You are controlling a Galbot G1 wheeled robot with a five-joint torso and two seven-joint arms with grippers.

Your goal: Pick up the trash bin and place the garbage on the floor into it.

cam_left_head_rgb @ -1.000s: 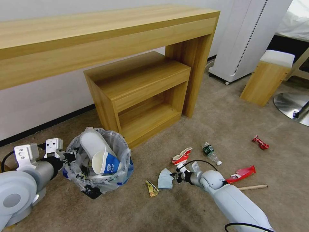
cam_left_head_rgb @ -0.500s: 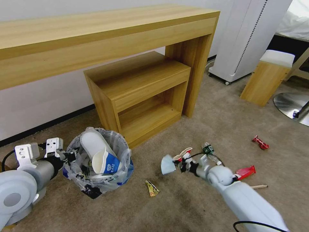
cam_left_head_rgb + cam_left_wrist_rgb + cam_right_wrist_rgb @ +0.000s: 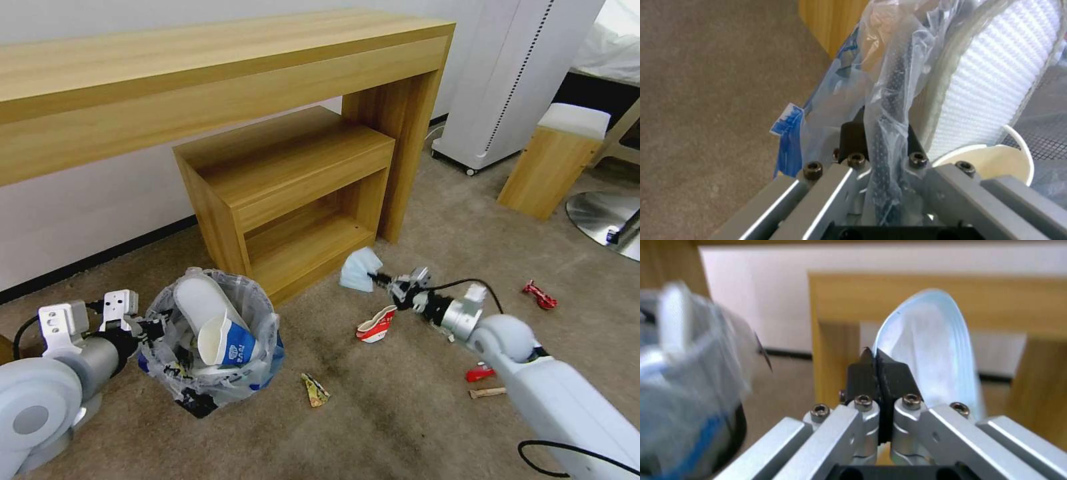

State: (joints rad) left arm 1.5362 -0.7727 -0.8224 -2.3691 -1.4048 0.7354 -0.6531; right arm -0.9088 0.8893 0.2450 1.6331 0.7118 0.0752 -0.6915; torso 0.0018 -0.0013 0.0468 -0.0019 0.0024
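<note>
The trash bin (image 3: 257, 363), black with a crinkly clear bag, stands on the carpet at the left and holds a white slipper (image 3: 199, 300) and a blue-white paper cup (image 3: 227, 341). My left gripper (image 3: 152, 327) is shut on the bin's rim (image 3: 891, 83) and bag, with the cup (image 3: 991, 160) just inside. My right gripper (image 3: 385, 280) is raised above the floor in front of the low shelf, shut on the pale blue mask (image 3: 360, 270), which hangs from its tips (image 3: 878, 361). On the floor lie a red-white crushed bowl (image 3: 377, 325), a yellow wrapper (image 3: 315, 390), a red wrapper (image 3: 540, 295) and a wooden stick (image 3: 487, 393).
A long wooden desk (image 3: 220, 73) and a low shelf unit (image 3: 293, 193) stand just behind the bin. A white appliance (image 3: 513, 80), a wooden stool (image 3: 553, 160) and a metal chair base (image 3: 603, 220) are at the right. Carpet lies between the bin and my right arm.
My right gripper has lifted the mask off the carpet and carried it up toward the shelf unit. The bin in my left gripper has shifted slightly right.
</note>
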